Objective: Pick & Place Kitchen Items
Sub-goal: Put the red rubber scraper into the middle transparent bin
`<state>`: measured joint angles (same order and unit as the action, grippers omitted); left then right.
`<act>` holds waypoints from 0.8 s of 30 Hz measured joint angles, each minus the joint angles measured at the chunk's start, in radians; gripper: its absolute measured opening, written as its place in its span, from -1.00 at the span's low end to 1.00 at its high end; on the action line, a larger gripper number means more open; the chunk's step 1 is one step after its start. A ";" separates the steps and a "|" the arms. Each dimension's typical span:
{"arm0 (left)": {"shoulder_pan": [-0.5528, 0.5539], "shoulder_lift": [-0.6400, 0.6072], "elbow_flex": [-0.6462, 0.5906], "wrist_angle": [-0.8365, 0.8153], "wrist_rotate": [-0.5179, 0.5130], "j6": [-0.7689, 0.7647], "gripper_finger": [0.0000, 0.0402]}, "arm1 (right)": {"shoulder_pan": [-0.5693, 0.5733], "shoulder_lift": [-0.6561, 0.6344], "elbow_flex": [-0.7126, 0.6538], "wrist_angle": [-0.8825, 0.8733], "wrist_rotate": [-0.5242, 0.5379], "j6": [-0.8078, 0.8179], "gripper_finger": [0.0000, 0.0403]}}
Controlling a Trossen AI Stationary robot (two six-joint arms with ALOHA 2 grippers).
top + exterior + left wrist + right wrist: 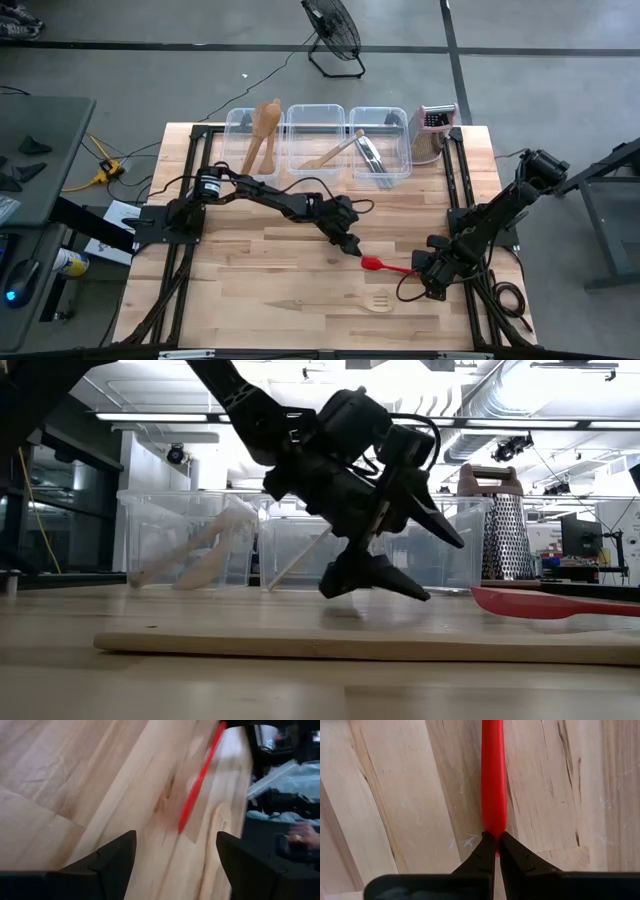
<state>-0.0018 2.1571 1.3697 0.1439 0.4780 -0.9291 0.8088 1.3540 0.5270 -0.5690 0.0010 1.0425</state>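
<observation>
High view, step: handover or re-grip of the red spatula (383, 265), judged; left gripper (352, 247) low at the spatula's blade end, right gripper (428, 272) at the handle end.
High view, place: spatula flat on the bench (250, 280), right of centre, toward the near edge; slotted wooden spoon (377, 302) just nearer the front edge.
High view, far edge: three clear tubs (318, 118) holding wooden spoons (262, 135) and metal pieces; box grater (433, 132) at the far right corner.
Low view, left gripper (398, 550): fingers spread, tips almost down on the bench, nothing between them; red blade (540, 603) lying beside it, apart from the fingers.
Left wrist view, fingers (114, 855): well apart, empty; red spatula (199, 785) lying ahead on the wood, not yet between them.
Right wrist view, right gripper (496, 851): fingers pinched together on the tip of the red handle (493, 775), handle running straight away over the boards.
Next move, judged: left gripper to shift over the spatula and close on it, right to let go once seated, then carry to a tub at the far edge.
Risk, judged: thin handle lying flat, easy to skid under a closing finger.
</observation>
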 joint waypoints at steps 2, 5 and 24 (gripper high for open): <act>-0.010 0.002 0.000 -0.005 -0.032 -0.018 0.36 | 0.000 0.000 0.000 0.000 0.000 0.001 -0.98; -0.023 0.011 0.000 0.008 -0.064 -0.023 0.36 | 0.000 0.000 0.000 0.000 0.000 0.003 -0.98; -0.101 0.052 0.016 0.115 -0.152 -0.124 0.36 | 0.000 0.000 0.000 0.000 0.000 0.008 -0.98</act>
<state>-0.1027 2.2090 1.3857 0.2584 0.3261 -1.0527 0.8085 1.3537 0.5270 -0.5690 0.0006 1.0501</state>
